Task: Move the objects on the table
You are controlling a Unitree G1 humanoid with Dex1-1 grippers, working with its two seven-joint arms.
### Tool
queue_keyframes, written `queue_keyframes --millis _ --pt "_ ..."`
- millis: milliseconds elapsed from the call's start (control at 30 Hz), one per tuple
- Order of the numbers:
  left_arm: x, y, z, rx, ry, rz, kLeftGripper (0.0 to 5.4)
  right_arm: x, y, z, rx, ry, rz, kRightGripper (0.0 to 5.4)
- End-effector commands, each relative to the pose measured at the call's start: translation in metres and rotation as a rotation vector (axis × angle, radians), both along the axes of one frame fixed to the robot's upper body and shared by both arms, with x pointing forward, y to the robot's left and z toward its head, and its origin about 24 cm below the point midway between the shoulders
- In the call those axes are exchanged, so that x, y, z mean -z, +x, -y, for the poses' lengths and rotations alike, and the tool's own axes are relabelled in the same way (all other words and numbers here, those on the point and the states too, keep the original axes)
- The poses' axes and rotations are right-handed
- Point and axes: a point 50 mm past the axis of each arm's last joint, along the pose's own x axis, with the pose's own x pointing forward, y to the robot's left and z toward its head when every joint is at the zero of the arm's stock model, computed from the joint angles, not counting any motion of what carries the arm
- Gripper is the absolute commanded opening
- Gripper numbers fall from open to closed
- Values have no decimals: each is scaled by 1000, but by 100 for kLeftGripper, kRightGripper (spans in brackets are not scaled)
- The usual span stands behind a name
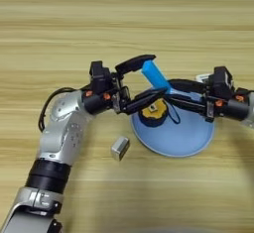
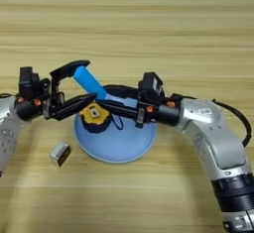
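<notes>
A bright blue bar [image 1: 155, 74] hangs tilted in the air above the far left rim of a round blue plate [image 1: 191, 138]. My right gripper [image 1: 169, 90] reaches in from the right and is shut on the bar's lower end. My left gripper [image 1: 158, 75] comes from the left and is open wide. Its upper finger [image 1: 135, 63] arches over the bar's top end, and its lower finger [image 1: 146, 99] passes under the bar. The wooden table [image 1: 124, 19] fills the view.
A yellow and black tape measure [image 1: 153, 113] with a dark loop lies on the plate's left part, just below both grippers. A small grey metal block [image 1: 120, 147] sits on the table left of the plate's near rim.
</notes>
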Motion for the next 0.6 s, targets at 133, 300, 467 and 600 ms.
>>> queue_keyframes --millis 133,300,467,600 --pt "-2 -1 0 13 -9 5 341 -7 -4 2 -48 40 -9 140" --pt "-3 -1 0 15 -9 5 290 -9 -4 4 -64 53 -21 140" --pt "-3 -1 0 12 -10 6 232 -9 -4 4 -72 56 -29 140" --pt "-3 -1 0 12 -10 8 190 -8 -4 4 -72 47 -34 140"
